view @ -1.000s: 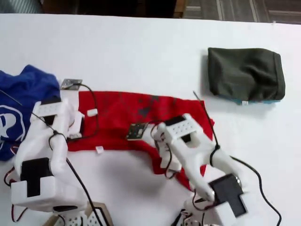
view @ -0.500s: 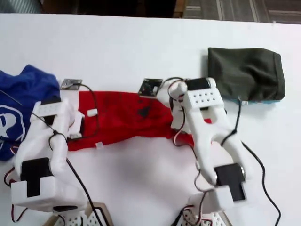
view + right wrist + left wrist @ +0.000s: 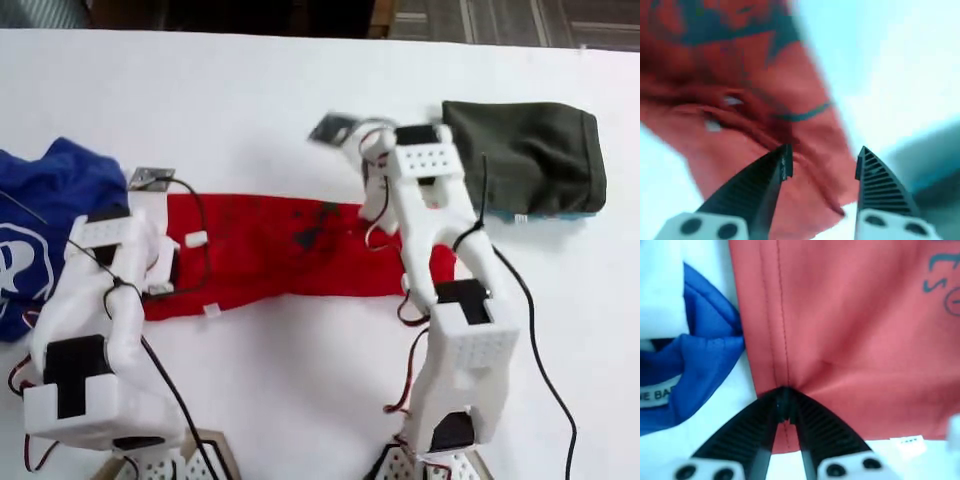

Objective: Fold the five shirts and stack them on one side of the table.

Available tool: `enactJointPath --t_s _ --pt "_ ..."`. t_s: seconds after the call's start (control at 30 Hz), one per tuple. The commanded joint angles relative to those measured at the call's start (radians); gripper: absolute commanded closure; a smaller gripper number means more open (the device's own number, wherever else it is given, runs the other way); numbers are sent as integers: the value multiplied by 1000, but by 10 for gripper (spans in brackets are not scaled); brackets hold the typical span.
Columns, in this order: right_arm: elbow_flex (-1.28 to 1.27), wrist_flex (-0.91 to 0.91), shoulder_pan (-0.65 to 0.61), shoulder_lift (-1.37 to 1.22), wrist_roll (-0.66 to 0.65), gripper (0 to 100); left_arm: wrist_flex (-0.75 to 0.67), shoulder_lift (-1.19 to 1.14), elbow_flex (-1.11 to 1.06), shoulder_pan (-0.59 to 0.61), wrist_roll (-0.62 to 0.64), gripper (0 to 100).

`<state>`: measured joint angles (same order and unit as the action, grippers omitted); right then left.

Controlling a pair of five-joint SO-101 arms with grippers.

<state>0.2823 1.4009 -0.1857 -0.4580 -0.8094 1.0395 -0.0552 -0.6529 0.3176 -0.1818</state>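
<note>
Roughly midway through the job, two SO-101 arms work a red shirt point(image 3: 270, 250) that lies as a long, narrow band across the middle of the high view, folded lengthwise but not yet brought down to a stackable packet.

The left gripper point(image 3: 784, 407) is pinched tight on the hem at the band's left end, cloth puckering between its closed jaws. The right gripper point(image 3: 824, 160) hangs with its jaws spread wide and nothing between them, above the band's right end, just beside the finished pile.

That pile sits in the upper right of the high view: a dark green shirt point(image 3: 520, 155) folded into a neat rectangle, with a teal edge point(image 3: 560, 214) peeping out beneath its lower side. Whether that edge is a second folded shirt cannot be told.

At the left edge of the frame a blue shirt point(image 3: 45, 215) lies crumpled and unfolded, touching the red one's left end.

By this reckoning at least one shirt is done, one is in hand, and the blue one awaits its turn. The red band needs its crosswise folds and a carry to the pile.

The white table point(image 3: 250, 100) is smooth and matte, crossed by the arms' black cables. Beyond its far edge run dark furniture point(image 3: 250, 15) and a grey tiled floor point(image 3: 500, 20).
</note>
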Motion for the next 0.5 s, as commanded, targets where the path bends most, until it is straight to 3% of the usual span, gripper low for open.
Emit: enactJointPath --t_s 0.0,0.13,0.2,0.27,0.47 --pt "138 56 13 5 124 790 -40 -9 -1 -3 2 974" --pt "244 246 16 5 167 793 -40 -9 -1 -3 0 974" --pt "284 360 18 5 166 846 -40 -9 -1 -3 0 974" --pt "278 371 36 36 166 988 -40 -9 -1 -3 -2 974" --pt "-8 364 51 240 89 976 -38 -9 -1 -3 -3 974"
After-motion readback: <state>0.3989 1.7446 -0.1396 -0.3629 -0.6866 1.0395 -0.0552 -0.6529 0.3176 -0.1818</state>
